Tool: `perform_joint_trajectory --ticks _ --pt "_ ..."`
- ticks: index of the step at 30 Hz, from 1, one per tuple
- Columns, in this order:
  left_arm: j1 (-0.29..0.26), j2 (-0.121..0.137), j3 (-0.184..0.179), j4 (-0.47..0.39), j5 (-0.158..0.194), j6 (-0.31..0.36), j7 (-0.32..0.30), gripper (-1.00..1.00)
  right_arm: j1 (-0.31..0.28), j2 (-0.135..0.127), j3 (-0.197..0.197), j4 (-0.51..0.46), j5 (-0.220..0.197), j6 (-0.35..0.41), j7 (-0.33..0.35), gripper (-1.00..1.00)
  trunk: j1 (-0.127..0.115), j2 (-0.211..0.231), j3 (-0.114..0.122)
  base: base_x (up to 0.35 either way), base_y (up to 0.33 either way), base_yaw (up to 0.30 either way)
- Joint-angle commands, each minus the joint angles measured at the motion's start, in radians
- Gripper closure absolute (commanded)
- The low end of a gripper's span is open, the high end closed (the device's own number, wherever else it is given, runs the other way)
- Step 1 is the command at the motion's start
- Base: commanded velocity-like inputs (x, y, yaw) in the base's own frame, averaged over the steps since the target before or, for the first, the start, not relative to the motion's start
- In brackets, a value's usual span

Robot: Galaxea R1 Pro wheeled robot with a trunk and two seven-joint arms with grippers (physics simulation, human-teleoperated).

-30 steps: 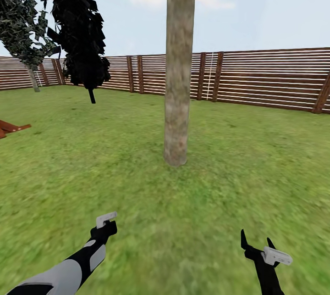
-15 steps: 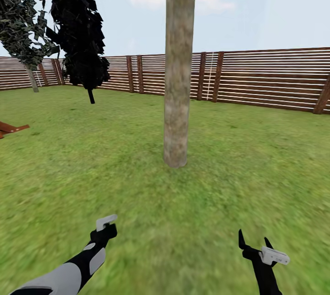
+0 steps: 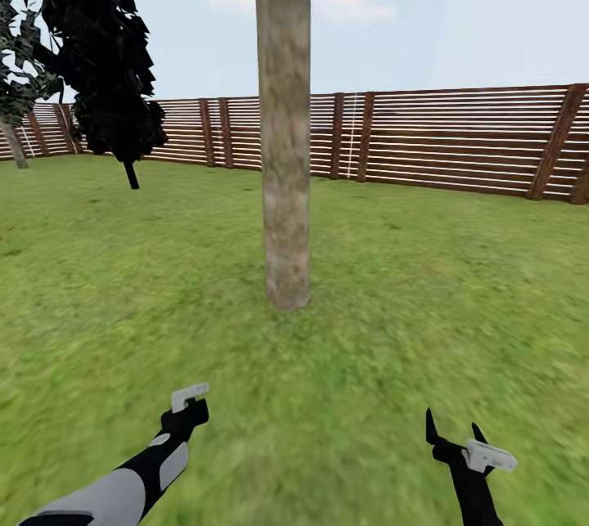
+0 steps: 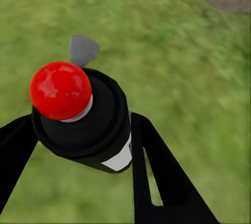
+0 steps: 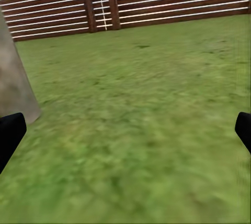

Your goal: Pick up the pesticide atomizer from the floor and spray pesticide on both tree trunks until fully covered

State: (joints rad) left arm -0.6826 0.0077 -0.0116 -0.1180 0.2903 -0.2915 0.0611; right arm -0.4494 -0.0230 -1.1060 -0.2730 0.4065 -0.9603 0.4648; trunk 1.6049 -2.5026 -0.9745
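A thick grey-brown tree trunk (image 3: pixel 286 141) rises from the grass floor (image 3: pixel 368 330) straight ahead, a few arm lengths past both grippers. Its base also shows in the right wrist view as the trunk (image 5: pixel 15 83). My left gripper (image 3: pixel 190 410) is shut on the pesticide atomizer (image 3: pixel 189 395). In the left wrist view the atomizer (image 4: pixel 83 119) is a black bottle with a red knob and a white label, clamped in the left gripper (image 4: pixel 83 135). My right gripper (image 3: pixel 455 428) hangs open and empty over the grass, as does the right gripper (image 5: pixel 125 130).
A brown slat fence (image 3: pixel 458 137) closes the lawn behind the trunk. A black conifer (image 3: pixel 106 60) stands at the back left. Beyond it, at the picture's left edge, is a thinner pale trunk (image 3: pixel 14 146) under grey-green leaves.
The whole head view has shifted, so the trunk and fence now sit further left in the picture; the camera turned. Both arms keep their pose, and the left gripper still holds the atomizer.
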Motion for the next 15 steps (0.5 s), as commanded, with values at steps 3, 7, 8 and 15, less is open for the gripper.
perform_joint_trajectory --ticks 3,7,8,15 --pt "0.0 0.0 -0.001 0.0 0.0 0.0 0.0 1.0 0.0 0.0 0.0 0.0 0.0 0.0 0.0 -1.0 0.0 0.0 0.0 0.333 -0.009 -0.004" --pt "0.0 0.0 -0.001 0.0 0.0 0.0 0.0 1.0 0.0 0.0 0.0 0.0 0.0 0.0 0.0 -1.0 0.0 0.0 0.0 0.335 -0.001 -0.001" --pt "0.0 0.0 -0.001 0.0 0.0 0.0 0.0 1.0 0.0 0.0 0.0 0.0 0.0 0.0 0.0 -1.0 0.0 0.0 0.0 0.334 0.0 0.0" --pt "0.0 0.0 -0.001 0.0 0.0 0.0 0.0 1.0 0.0 0.0 0.0 -0.002 0.0 0.0 0.0 -1.0 0.0 0.0 0.0 0.193 0.0 0.0"
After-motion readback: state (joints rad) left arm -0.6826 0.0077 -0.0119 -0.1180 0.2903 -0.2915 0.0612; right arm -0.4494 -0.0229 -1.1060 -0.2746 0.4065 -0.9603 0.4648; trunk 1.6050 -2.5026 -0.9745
